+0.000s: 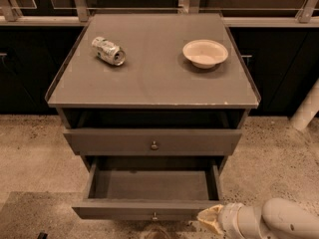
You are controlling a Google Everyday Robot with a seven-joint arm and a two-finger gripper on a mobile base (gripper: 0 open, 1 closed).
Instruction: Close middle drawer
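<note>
The middle drawer (pixel 119 209) is pulled far out at the bottom of the picture. You can see right into its bare inside. The gripper (pixel 209 219) is low on the right, just beside the right end of the drawer's front. It may be touching it. I cannot tell if the gripper is wide or narrow. I can see nothing held in it.

What could go wrong? The gripper is at the corner, not in the middle by the little knob (pixel 155 216). A push from the corner could turn the drawer a bit, so it sticks on its sides. The gripper could also slip off the end and slide past the drawer. A hard push could bang the drawer shut and shake the tabletop (pixel 149 83). Then the squashed can (pixel 108 51) lying on its side up there might roll.

Some things are hard to see. The picture edge cuts off most of the arm (pixel 279 223). Anything under this drawer is hidden. The drawer above (pixel 109 142) has a dark gap over it, and I cannot tell what is in there.
</note>
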